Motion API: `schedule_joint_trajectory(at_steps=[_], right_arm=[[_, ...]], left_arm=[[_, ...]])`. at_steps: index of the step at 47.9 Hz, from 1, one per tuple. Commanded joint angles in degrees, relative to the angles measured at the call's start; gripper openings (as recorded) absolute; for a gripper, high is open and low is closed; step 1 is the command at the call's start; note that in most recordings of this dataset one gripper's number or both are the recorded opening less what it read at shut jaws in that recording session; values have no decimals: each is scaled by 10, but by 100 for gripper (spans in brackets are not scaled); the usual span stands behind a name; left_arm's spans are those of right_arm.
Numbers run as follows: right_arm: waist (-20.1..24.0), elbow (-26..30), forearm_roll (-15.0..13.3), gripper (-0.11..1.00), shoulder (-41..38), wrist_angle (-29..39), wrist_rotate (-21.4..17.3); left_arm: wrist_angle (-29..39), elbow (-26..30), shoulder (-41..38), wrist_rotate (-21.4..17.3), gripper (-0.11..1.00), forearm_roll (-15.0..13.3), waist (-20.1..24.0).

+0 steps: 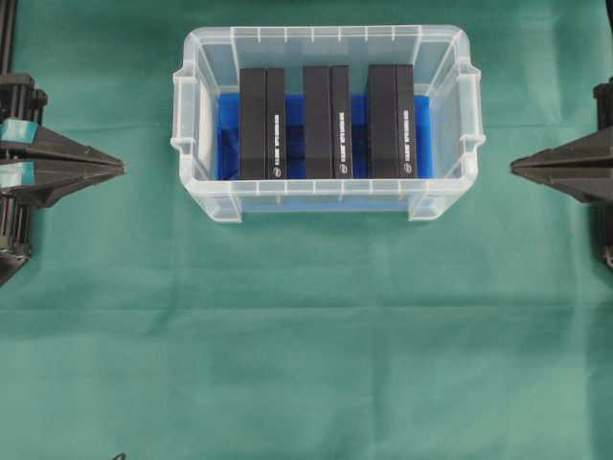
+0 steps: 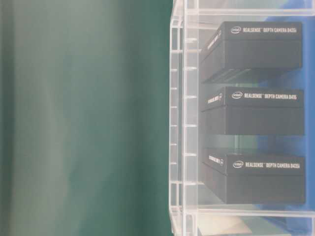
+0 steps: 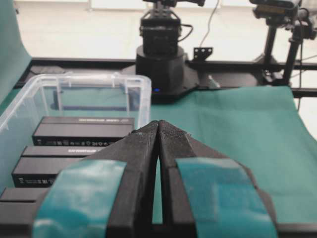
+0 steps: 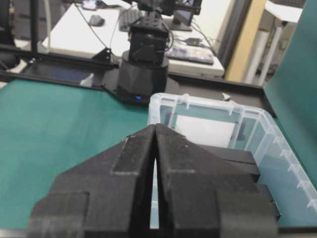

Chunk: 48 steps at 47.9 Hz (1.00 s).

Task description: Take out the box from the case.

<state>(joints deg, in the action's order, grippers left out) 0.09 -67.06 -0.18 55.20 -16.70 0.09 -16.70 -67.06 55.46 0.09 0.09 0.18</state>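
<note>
At twelve o'clock on the green cloth (image 1: 306, 335) sits the case (image 1: 206, 206), clear plastic, blue cloth (image 1: 228, 134) lining its bottom. Three black boxes stand on edge inside, side by side, apart: left box (image 1: 262, 123), middle box (image 1: 327, 122), right box (image 1: 391, 122). Left gripper (image 1: 123, 169) at nine o'clock, fingertips pressed together, holding nothing, clear of the case. Right gripper (image 1: 512, 167) at three o'clock, likewise closed and empty.
</note>
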Motion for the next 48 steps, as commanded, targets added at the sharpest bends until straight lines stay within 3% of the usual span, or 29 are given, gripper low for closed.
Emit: schedule_joint_trajectory(at_steps=[1,18,30,39,48], right_arm=[[-4,7,3,2,-5,0,-1],[-3,99,1,2,8,169,-1],[-2,221,1,2,6,309,-1],[-3,285,1,2,-5,358,-2],[-3,292,3,2,-12,387,-8]], left_arm=[[22,21,-7,-4,2,23,-2],[67,49,26,1,1,25,-2],[196,151,30,-4,1,25,-2],[289,216,18,-3,1,25,-2],[333,241,8,6,1,24,-4]])
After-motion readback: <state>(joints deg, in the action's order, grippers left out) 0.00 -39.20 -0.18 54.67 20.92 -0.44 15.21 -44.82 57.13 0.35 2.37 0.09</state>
